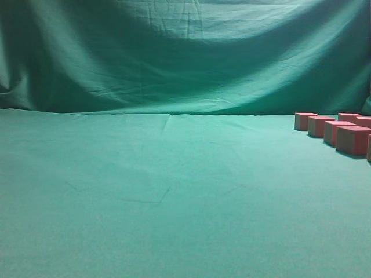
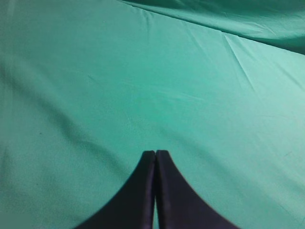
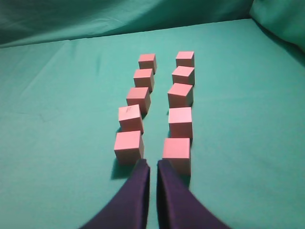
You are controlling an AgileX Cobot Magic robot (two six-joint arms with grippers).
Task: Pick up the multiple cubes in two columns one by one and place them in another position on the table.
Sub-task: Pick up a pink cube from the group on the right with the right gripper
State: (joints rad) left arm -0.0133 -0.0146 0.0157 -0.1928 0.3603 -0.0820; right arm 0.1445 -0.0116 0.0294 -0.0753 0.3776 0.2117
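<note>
The cubes stand in two columns on the green table. In the right wrist view the left column runs from a near cube to a far cube. The right column runs from a near cube to a far one. My right gripper hangs just before the gap between the two nearest cubes, all but shut, with only a thin slit and nothing in it. My left gripper is shut and empty over bare cloth. In the exterior view several cubes show at the right edge; neither arm appears there.
A draped green backdrop rises behind the table. Wrinkled green cloth covers the middle and left of the table, with nothing standing on it in the exterior view. The cube rows run off that view's right edge.
</note>
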